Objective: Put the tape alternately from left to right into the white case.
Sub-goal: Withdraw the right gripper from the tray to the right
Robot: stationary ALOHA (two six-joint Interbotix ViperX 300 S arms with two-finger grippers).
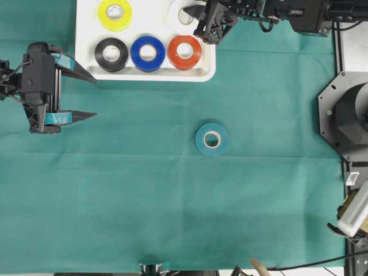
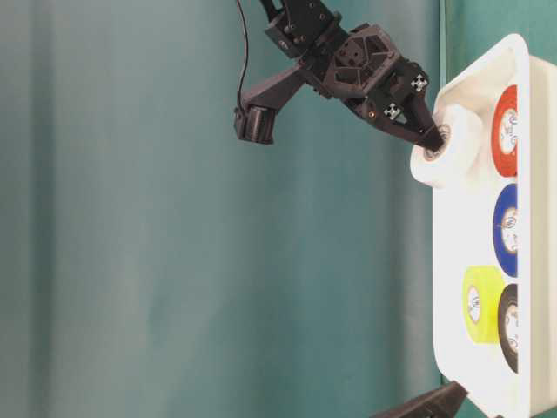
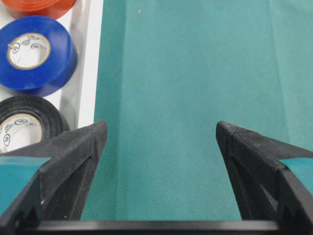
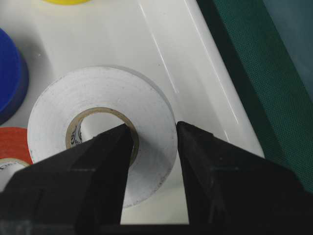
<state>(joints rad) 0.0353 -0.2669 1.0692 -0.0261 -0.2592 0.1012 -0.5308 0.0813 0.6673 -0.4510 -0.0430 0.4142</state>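
The white case [image 1: 83, 52] lies on the green cloth [image 1: 144, 190] at the top of the overhead view. Inside it, a black roll [image 1: 111, 54], a blue roll [image 1: 148, 53] and an orange roll [image 1: 184, 52] sit in a row along the case's near rim. A yellow roll [image 1: 115, 14] lies behind the black one. A white roll [image 4: 102, 129] is in the case behind the orange roll, close to the case's right wall. The right gripper [image 4: 152, 134] is clamped on the white roll's ring, one finger in the core hole and the other on the outer face. In the table-level view the white roll appears tilted against the case rim. A teal roll [image 1: 211, 138] lies flat on the cloth, well apart from the case, below its right corner. The left gripper [image 1: 92, 96] hovers just left of the case's near left corner, fingers wide apart and holding nothing.
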